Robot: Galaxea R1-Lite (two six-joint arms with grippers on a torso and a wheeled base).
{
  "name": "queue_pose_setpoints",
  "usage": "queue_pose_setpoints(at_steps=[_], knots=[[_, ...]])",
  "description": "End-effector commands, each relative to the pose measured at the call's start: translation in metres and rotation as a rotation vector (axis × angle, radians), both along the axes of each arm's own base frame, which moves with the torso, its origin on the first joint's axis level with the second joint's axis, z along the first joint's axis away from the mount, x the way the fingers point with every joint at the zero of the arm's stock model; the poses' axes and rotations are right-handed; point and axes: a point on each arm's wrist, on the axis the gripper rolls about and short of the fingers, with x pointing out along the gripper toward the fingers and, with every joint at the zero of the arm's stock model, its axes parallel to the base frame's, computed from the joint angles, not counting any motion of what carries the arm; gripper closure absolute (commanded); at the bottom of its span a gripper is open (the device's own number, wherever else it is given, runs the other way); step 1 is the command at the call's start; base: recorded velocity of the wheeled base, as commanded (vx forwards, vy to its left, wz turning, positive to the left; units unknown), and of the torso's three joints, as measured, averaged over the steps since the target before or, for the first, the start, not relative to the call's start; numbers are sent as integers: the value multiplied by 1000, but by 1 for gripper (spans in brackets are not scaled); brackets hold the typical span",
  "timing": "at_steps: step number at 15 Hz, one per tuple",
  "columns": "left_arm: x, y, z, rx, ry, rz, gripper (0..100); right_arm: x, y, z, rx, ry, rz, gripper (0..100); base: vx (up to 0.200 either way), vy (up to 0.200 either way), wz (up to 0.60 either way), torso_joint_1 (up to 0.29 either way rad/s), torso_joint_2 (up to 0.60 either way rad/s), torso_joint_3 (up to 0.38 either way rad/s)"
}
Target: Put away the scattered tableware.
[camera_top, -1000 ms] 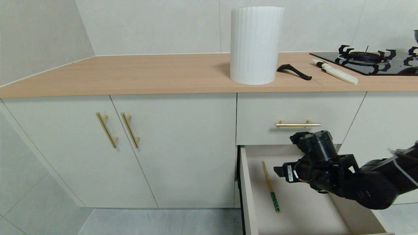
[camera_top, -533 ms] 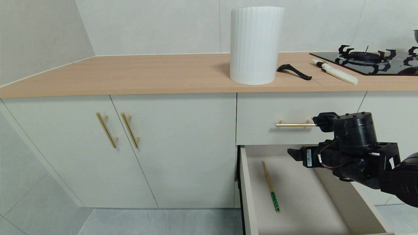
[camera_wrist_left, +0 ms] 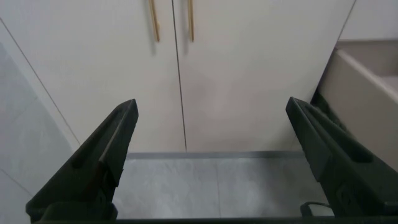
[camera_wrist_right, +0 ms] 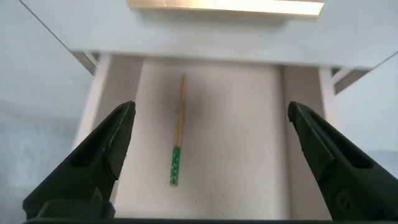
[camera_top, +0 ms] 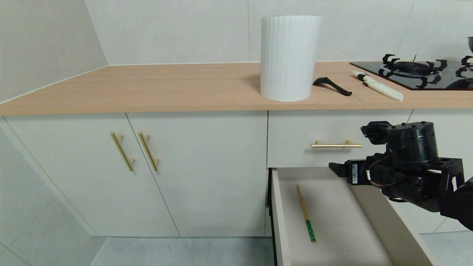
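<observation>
A pair of wooden chopsticks (camera_top: 305,213) with green ends lies on the floor of the open drawer (camera_top: 278,218). My right gripper (camera_top: 338,170) hangs open and holds nothing, above the drawer's right side and just under the upper drawer's gold handle (camera_top: 336,145). From the right wrist view the chopsticks (camera_wrist_right: 178,135) lie between the spread fingers of that gripper (camera_wrist_right: 211,118), well below them. On the counter lie a black curved utensil (camera_top: 332,85) and a white knife (camera_top: 377,85). My left gripper (camera_wrist_left: 211,112) is open, low in front of the cabinet doors (camera_wrist_left: 180,74).
A tall white ribbed cylinder (camera_top: 290,57) stands on the wooden counter (camera_top: 166,87), left of the utensils. A black gas hob (camera_top: 417,70) sits at the counter's right end. Two cabinet doors with gold handles (camera_top: 135,151) are shut, left of the drawer.
My right gripper has risen out of the drawer and moved right, empty. The chopsticks stay where they lay. The head camera has shifted slightly.
</observation>
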Motion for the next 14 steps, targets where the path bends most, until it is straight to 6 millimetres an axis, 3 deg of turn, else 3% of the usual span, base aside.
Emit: queue_pose_setpoints(at_steps=[1,14], knots=[[0,0,0,0,-1,0,0,0,0,0,0,1,0,0,0,0,0,119,-232,-295],[0,0,0,0,-1,0,0,2,-1,-4,-5,13,-5,0,0,0,0,173,-485,-295]])
